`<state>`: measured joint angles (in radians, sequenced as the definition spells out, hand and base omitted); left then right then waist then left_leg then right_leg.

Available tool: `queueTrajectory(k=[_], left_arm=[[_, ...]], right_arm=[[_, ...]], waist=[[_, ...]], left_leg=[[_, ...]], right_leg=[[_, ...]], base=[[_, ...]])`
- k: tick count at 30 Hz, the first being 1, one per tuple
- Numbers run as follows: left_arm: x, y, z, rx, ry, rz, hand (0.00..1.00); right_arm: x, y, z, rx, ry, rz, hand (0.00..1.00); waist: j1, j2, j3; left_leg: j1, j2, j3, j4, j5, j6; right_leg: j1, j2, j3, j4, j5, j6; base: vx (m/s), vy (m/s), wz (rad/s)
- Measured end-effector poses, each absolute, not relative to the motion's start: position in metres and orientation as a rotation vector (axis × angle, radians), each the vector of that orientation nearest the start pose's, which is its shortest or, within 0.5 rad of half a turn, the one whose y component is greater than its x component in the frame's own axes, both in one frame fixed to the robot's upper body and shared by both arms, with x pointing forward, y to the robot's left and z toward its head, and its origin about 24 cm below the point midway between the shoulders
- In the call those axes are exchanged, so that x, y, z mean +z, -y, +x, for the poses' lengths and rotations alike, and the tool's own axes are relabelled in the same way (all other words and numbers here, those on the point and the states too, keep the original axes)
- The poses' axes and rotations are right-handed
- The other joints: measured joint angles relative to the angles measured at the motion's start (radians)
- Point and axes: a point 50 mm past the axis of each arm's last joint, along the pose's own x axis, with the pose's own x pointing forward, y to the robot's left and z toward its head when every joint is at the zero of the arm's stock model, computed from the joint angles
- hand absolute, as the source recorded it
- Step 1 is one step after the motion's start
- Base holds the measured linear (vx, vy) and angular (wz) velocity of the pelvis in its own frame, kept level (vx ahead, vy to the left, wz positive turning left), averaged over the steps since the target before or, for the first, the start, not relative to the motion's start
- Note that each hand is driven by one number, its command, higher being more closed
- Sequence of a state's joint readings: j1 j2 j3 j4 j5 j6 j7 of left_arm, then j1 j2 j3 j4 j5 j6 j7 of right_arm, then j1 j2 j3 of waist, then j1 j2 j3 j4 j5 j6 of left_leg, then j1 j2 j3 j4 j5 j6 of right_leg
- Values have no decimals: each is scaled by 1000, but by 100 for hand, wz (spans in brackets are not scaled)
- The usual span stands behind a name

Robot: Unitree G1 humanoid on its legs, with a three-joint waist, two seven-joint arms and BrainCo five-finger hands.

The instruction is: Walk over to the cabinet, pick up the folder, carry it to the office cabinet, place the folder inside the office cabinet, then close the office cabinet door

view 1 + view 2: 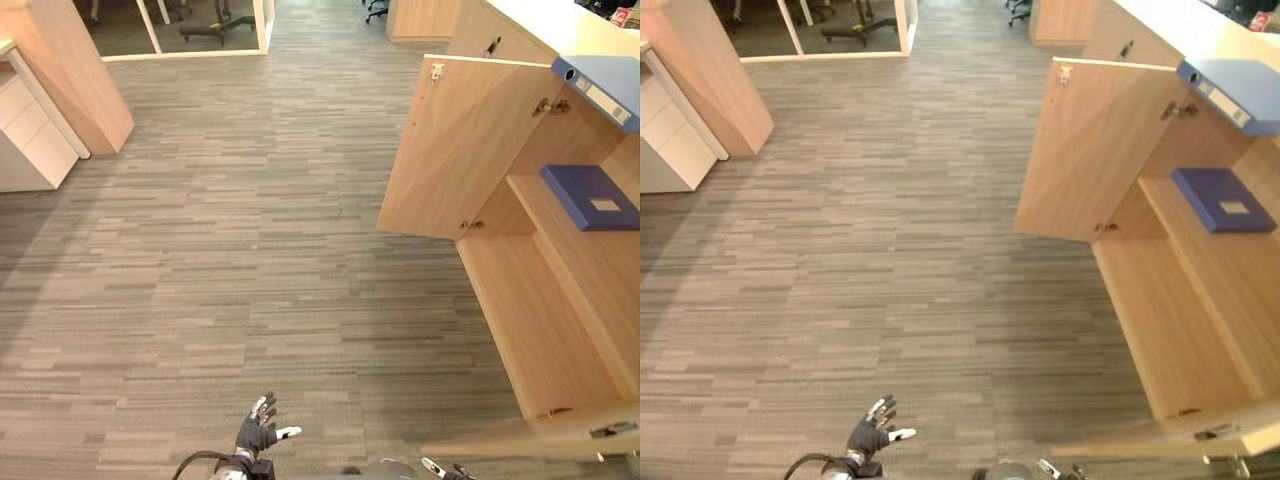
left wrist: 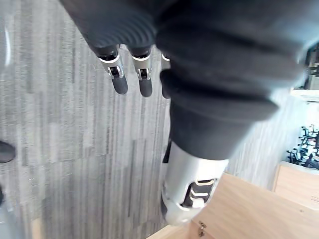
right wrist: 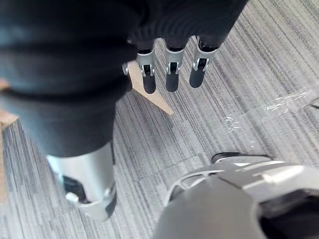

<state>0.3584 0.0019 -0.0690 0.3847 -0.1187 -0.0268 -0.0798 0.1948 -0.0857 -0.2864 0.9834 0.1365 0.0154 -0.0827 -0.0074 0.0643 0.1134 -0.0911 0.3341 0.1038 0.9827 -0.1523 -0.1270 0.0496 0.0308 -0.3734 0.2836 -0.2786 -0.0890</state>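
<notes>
Nearest, the left hand (image 1: 258,432) hangs low over the grey carpet (image 1: 220,260), fingers loose and empty. The right hand (image 3: 172,74) hangs the same way, fingers straight, holding nothing.

To the right stands the wooden office cabinet (image 1: 545,330) with both doors swung out. The near door (image 1: 540,437) juts edge-on beside the right hand, and the far door (image 1: 455,150) reaches into the aisle.

A blue folder (image 1: 590,195) lies flat on the inner shelf, and a blue binder (image 1: 605,85) lies on the cabinet top. The folder looks stiff, light and slick — probably best pinched at its front edge, thumb on top.

The carpet to the left is open room, up to the white drawer unit (image 1: 30,130).
</notes>
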Motion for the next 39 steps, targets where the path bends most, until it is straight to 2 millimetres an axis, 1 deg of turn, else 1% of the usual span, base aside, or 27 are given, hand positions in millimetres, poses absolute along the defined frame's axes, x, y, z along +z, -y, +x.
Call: queueTrajectory(k=[1, 3, 5, 6, 7, 8, 9, 10, 11, 12, 13, 16, 18, 19, 21, 22, 24, 25, 26, 27, 28, 30, 33, 35, 36, 37, 39], left_arm=[[-102, -149, 122, 9, -687, -154, 0], [-96, -157, 128, 66, -647, -162, 0], [-93, -161, 132, 115, -626, -176, 0], [-95, -165, 130, 149, -634, -177, 0], [-97, -168, 128, 172, -646, -181, 0], [-99, -169, 126, 191, -658, -186, 0], [-104, -171, 120, 213, -682, -188, 0], [-106, -176, 121, 229, -691, -179, 0], [-105, -181, 125, 258, -679, -178, 0], [-105, -183, 125, 270, -679, -178, 0], [-106, -183, 123, 276, -686, -181, 0], [-109, -190, 110, 341, -708, -213, 0], [-112, -192, 99, 379, -734, -234, 0], [-114, -190, 90, 391, -755, -242, 0], [-116, -189, 84, 395, -771, -248, 0], [-116, -189, 84, 389, -771, -246, 0], [-113, -185, 93, 350, -753, -236, 0], [-110, -185, 97, 341, -736, -228, 0], [-107, -185, 103, 332, -713, -219, 0], [-106, -186, 106, 327, -702, -217, 0], [-104, -185, 112, 318, -686, -214, 0], [-99, -181, 128, 277, -647, -209, 0], [-94, -178, 143, 262, -609, -216, 0], [-94, -178, 147, 253, -608, -202, 0], [-98, -172, 148, 231, -630, -201, 0], [-98, -169, 150, 222, -627, -205, 0], [-98, -168, 153, 218, -626, -206, 0]], right_arm=[[-161, 228, 53, -515, -1148, 138, 0], [-160, 225, 63, -507, -1129, 139, 0], [-158, 223, 76, -496, -1102, 144, 0], [-159, 218, 85, -484, -1093, 156, 0], [-159, 214, 89, -478, -1086, 165, 0], [-159, 210, 88, -475, -1086, 171, 0], [-161, 202, 86, -460, -1097, 183, 0], [-162, 192, 86, -433, -1104, 193, 0], [-161, 188, 89, -411, -1091, 189, 0], [-160, 185, 93, -409, -1082, 194, 0], [-160, 185, 94, -407, -1079, 196, 0], [-159, 175, 99, -377, -1064, 205, 0], [-159, 172, 101, -347, -1065, 199, 0], [-159, 172, 100, -336, -1068, 191, 0], [-158, 176, 102, -322, -1060, 170, 0], [-157, 179, 101, -329, -1053, 168, 0], [-155, 186, 103, -335, -1038, 152, 0], [-154, 187, 105, -335, -1028, 149, 0], [-153, 186, 107, -331, -1020, 153, 0], [-153, 186, 109, -331, -1012, 154, 0], [-152, 185, 111, -329, -1002, 158, 0], [-149, 186, 119, -327, -979, 165, 0], [-149, 188, 119, -330, -977, 168, 0], [-152, 186, 111, -330, -1002, 172, 0], [-152, 196, 110, -346, -1003, 151, 0], [-151, 201, 110, -369, -998, 159, 0], [-151, 203, 108, -389, -999, 171, 0]], waist=[[4, -2, 1], [26, -13, 7], [64, -23, 11], [75, -36, 20], [79, -42, 23], [80, -37, 21], [92, -44, 17], [86, -71, 14], [79, -85, 10], [85, -88, 9], [93, -86, 10], [116, -96, -4], [126, -95, -25], [132, -85, -33], [133, -81, -34], [129, -83, -35], [107, -77, -38], [101, -79, -38], [99, -77, -37], [94, -76, -38], [77, -76, -38], [52, -75, -22], [32, -75, -8], [19, -101, -4], [20, -75, 4], [16, -46, 2], [10, -42, 1]], left_leg=[[-26, 2, 10, 70, -18, 11], [-123, -27, 53, 161, -100, 86], [-219, -73, 43, 86, -157, 113], [-254, -109, 20, -62, -163, 110], [-263, -129, -9, -226, -142, 98], [-256, -144, -44, -414, -76, 107], [-221, -161, -55, -494, 71, 55], [-209, -181, -34, -507, 64, 73], [-207, -190, -30, -513, 62, 74], [-212, -192, -30, -487, 44, 71], [-209, -192, -26, -471, 30, 74], [-180, -203, 8, -469, 13, 87], [-150, -213, 55, -528, 7, 88], [-104, -228, 85, -599, -5, 91], [-25, -258, 155, -680, 3, 103], [13, -278, 184, -708, 1, 110], [105, -319, 247, -768, -7, 118], [131, -322, 270, -789, -9, 122], [164, -319, 292, -813, -14, 119], [176, -313, 302, -823, -17, 118], [186, -304, 307, -836, -22, 120], [219, -268, 343, -847, -35, 91], [278, -218, 394, -839, -48, 50], [324, -223, 388, -849, -57, 31], [352, -196, 375, -868, -58, 24], [351, -167, 358, -871, -40, 36], [354, -145, 345, -872, -27, 35]], right_leg=[[24, 2, 18, -15, 0, 0], [110, -10, 109, -78, 4, 6], [139, -45, 193, -101, 9, 15], [154, -80, 236, -103, 12, 22], [171, -106, 253, -103, 11, 44], [191, -121, 261, -104, 2, 70], [212, -154, 278, -99, -21, 118], [210, -175, 273, -100, -18, 127], [193, -164, 273, -103, -4, 122], [168, -149, 280, -102, 55, 117], [167, -153, 280, -98, 68, 123], [161, -195, 381, -129, 146, 162], [113, -224, 424, -111, 163, 188], [60, -244, 448, -49, 167, 193], [-34, -279, 460, 131, 168, 194], [-95, -300, 455, 251, 176, 182], [-209, -379, 386, 486, 264, 67], [-236, -405, 346, 543, 287, 43], [-268, -421, 293, 600, 275, 50], [-286, -422, 261, 625, 260, 62], [-306, -414, 208, 646, 215, 75], [-359, -373, 73, 622, 101, 100], [-381, -307, -58, 441, 83, 107], [-366, -264, -69, 247, 149, 75], [-347, -222, -79, 248, 135, 13], [-346, -181, -83, 232, 105, 7], [-341, -158, -90, 233, 77, 6]], base=[[371, 21, -72], [379, 103, -97], [294, 200, -138], [285, 291, -152], [377, 396, -119], [438, 445, -99], [395, 365, -64], [363, 289, -36], [243, 179, -13], [270, 243, -26], [212, 214, -46], [211, 221, -68], [112, 125, -92], [74, 128, -121], [34, 143, -106], [7, 160, -66], [39, 194, -63], [93, 156, -71], [97, 99, -68], [99, 38, -61], [120, -27, -43], [205, -101, -53], [315, -196, -43], [364, -249, -16], [385, -300, -38], [466, -363, -41], [308, -250, -7]])
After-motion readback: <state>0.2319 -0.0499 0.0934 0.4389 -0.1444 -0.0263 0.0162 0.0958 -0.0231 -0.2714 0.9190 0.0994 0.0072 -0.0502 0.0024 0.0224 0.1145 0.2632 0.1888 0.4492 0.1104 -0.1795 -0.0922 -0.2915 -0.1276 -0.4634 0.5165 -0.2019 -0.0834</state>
